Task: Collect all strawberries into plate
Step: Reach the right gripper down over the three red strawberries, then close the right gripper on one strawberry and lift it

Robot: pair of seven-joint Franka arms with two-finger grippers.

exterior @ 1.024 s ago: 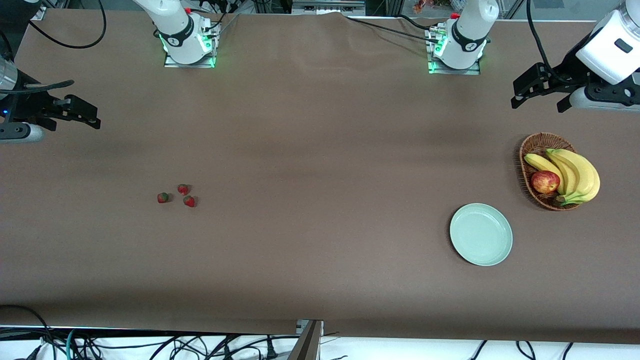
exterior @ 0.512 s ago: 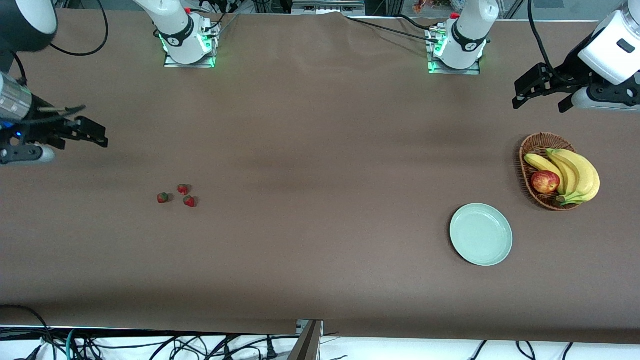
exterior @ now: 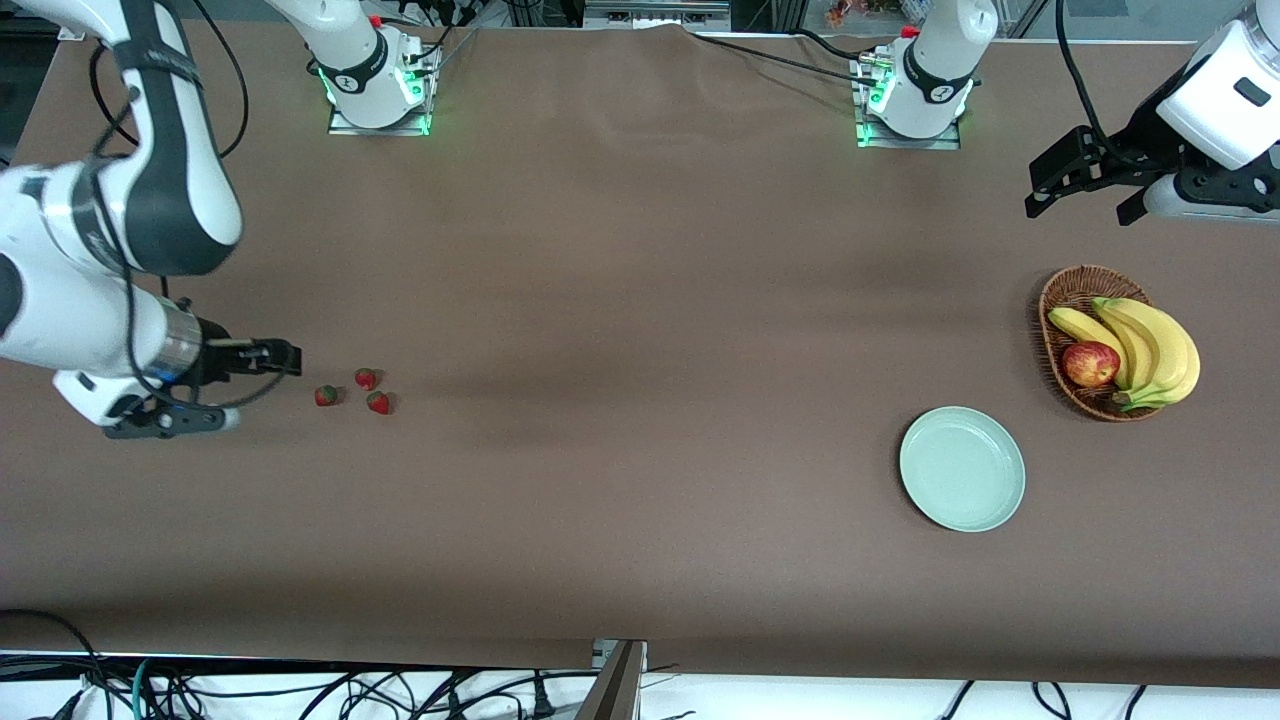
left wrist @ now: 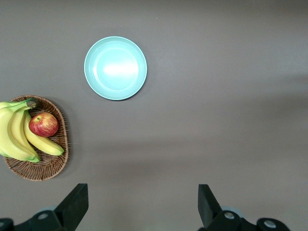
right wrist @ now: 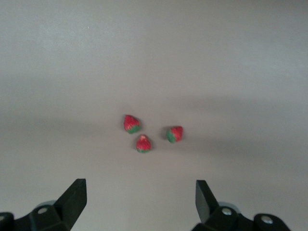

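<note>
Three small red strawberries lie close together on the brown table toward the right arm's end. The right wrist view shows the same strawberries ahead of the spread fingers. My right gripper is open and empty, well above the table near the strawberries. The pale mint-green plate sits empty toward the left arm's end. My left gripper hangs open and empty, high over the table near the basket, and waits.
A brown wicker basket holds bananas and a red apple; it stands beside the plate, a little farther from the front camera. Both arm bases stand along the table's back edge.
My right arm has swung down from the table's end and brought its open gripper nearer to the strawberries. The left arm has barely moved. Strawberries and plate lie as before.
</note>
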